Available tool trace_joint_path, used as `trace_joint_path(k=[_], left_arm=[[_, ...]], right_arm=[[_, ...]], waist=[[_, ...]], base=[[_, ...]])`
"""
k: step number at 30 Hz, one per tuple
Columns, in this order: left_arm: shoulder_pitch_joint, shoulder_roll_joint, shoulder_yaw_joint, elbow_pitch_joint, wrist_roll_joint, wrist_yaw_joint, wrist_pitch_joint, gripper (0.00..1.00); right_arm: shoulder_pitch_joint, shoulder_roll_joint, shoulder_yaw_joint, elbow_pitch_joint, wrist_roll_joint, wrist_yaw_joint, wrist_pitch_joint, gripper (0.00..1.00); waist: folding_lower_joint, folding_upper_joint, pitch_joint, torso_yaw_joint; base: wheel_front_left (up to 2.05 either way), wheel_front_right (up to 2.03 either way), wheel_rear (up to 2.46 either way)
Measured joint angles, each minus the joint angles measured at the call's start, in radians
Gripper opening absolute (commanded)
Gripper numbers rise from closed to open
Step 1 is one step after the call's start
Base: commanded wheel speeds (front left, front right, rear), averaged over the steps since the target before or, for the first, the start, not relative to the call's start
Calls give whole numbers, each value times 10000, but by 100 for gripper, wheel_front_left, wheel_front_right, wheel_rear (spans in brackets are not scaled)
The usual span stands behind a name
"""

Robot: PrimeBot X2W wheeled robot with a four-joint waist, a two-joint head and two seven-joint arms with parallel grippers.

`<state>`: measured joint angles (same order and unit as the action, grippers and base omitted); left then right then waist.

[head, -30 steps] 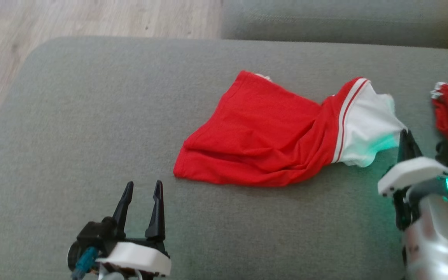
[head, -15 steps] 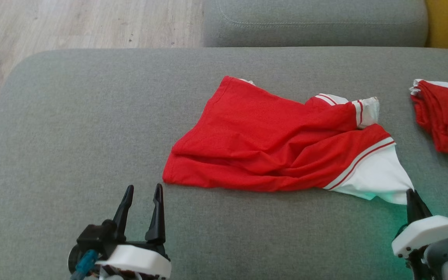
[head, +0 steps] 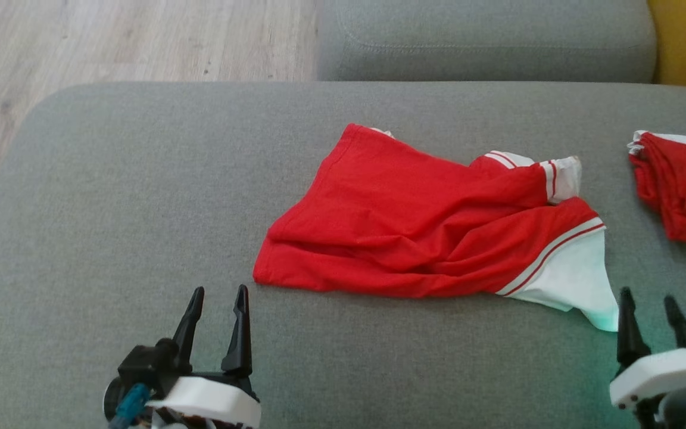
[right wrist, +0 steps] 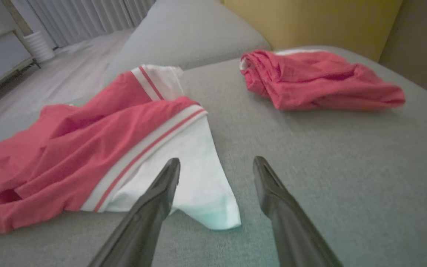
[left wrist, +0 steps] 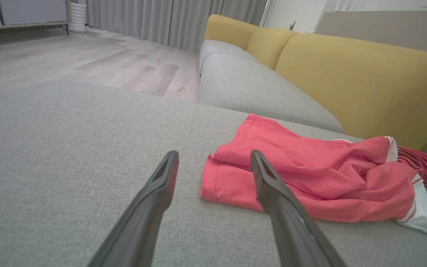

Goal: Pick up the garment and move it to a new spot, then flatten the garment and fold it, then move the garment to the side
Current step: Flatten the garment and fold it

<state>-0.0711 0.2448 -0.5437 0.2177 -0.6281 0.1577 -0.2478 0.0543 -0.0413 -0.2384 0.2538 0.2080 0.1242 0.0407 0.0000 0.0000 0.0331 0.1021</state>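
I see the red cotton garment with white striped trim (head: 414,232) lying rumpled on the grey fabric seat cushion (head: 111,208), a little right of its middle. Its red end points toward the cushion's left edge and its white end trails toward the near right corner. My right gripper (head: 646,295) sits just beside that white tip, its two dark fingers spread with nothing between them. In the right wrist view the tip lies by one finger, and I cannot tell whether they touch. My left gripper (head: 220,288) stands wide too, empty, by the cushion's near edge, close to the red hem but apart from it. A second red bundled cloth (head: 685,187) lies at the right edge, apart from the garment
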Motion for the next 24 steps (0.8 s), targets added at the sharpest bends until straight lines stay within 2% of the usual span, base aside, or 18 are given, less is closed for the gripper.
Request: trace_joint_path(k=[9,17,24], left_arm=[[0,-61,-29,130,0,-69,-2,100],[122,-86,4,516,-61,-84,-4,100],[339,-111,186,779,-73,-138,-12,100]], right_arm=[[-24,0,552,-1085,-556,0,-782,100],[-11,0,1225,-1074,-550,0,-1166,100],[24,2,1555,-543,-405,0,-1574,100]], waist=[[0,0,-421,0],[0,0,-638,109],[0,0,-802,226]], base=[[0,0,0],[0,0,0],[0,0,0]])
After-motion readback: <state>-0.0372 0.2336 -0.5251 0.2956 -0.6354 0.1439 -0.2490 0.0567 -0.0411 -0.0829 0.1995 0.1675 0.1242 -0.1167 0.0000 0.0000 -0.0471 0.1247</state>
